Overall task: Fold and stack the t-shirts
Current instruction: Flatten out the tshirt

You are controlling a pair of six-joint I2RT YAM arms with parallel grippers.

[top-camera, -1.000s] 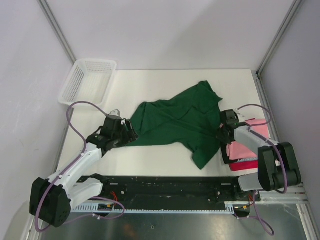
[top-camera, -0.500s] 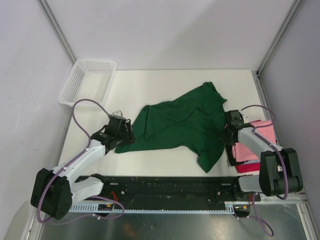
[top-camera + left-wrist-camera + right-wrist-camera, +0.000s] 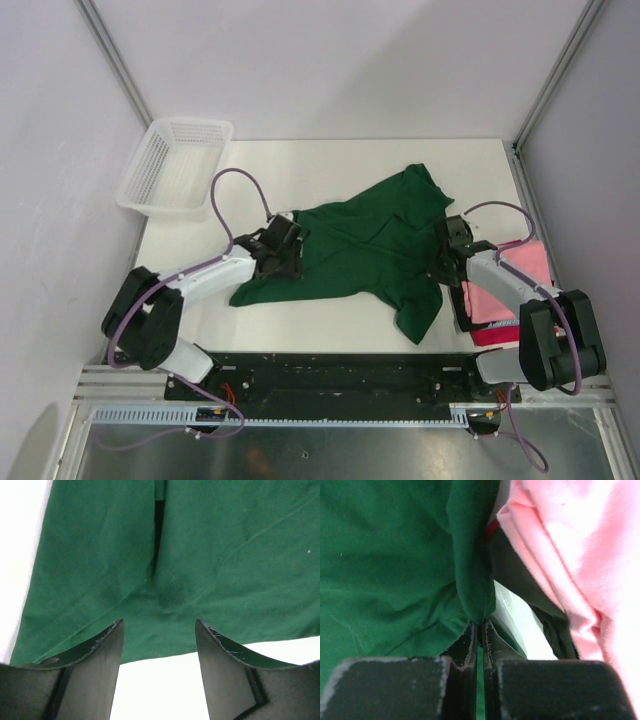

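Top external view: the dark green t-shirt (image 3: 365,245) lies spread and rumpled across the middle of the worktop (image 3: 330,320). One corner points toward the far edge and a narrow flap trails toward the near edge, right of centre. The pink t-shirt (image 3: 510,285) sits folded by the right edge, close to the near-right corner, on top of the red t-shirt (image 3: 497,333), which shows only as a strip on the near side. A white mesh basket (image 3: 175,165) rests at the far-left corner, partly over the left edge.

The left arm stretches low and nearly straight from the near-left side toward the centre, ending with the left claw (image 3: 290,250) over the shirt's left portion. In the left wrist view this claw (image 3: 158,627) has its fingers spread wide, with green cloth (image 3: 225,555) and its hem between them. I cannot tell whether the tips touch the fabric.

The right arm rises from the near-right corner and bends back toward the left, so that the right claw (image 3: 445,262) sits at the green shirt's right edge, just beside the pink stack. In the right wrist view this claw (image 3: 481,630) is pressed together, pinching a raised fold of green cloth (image 3: 385,555), with pink fabric (image 3: 570,540) filling the right side.
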